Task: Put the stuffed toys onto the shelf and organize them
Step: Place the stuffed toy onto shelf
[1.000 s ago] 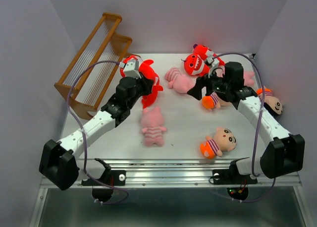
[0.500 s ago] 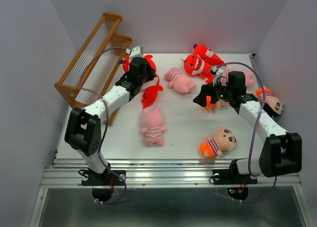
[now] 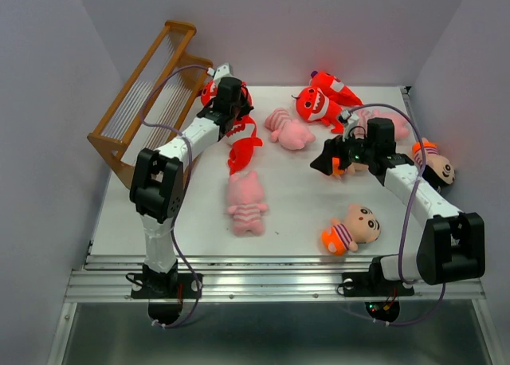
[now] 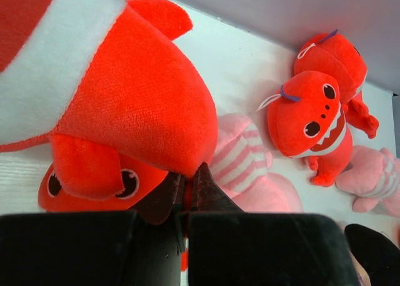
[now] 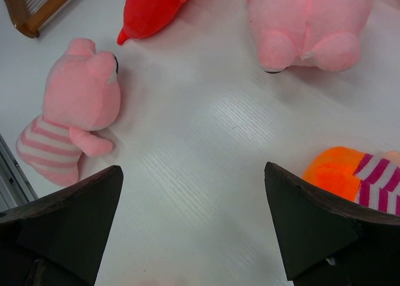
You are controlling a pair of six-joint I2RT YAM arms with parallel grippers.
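The fingers (image 4: 209, 192) of the left gripper (image 4: 189, 172) are squeezed together on a red monster (image 4: 144, 105), which is held near the shelf (image 3: 143, 102). The fingers (image 5: 69, 217) of the right gripper (image 5: 192, 168) are spread wide apart over the table (image 5: 206, 130), with nothing held, beside a boy doll (image 5: 350, 173). A pink pig (image 5: 78, 105) is seen lying nearby.

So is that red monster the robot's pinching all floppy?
Probably floppy: the left gripper pinches just a fold of the red monster, and the plush bunches there. Likely light, being small and stuffed. The fuzzy fabric shouldn't slip much.
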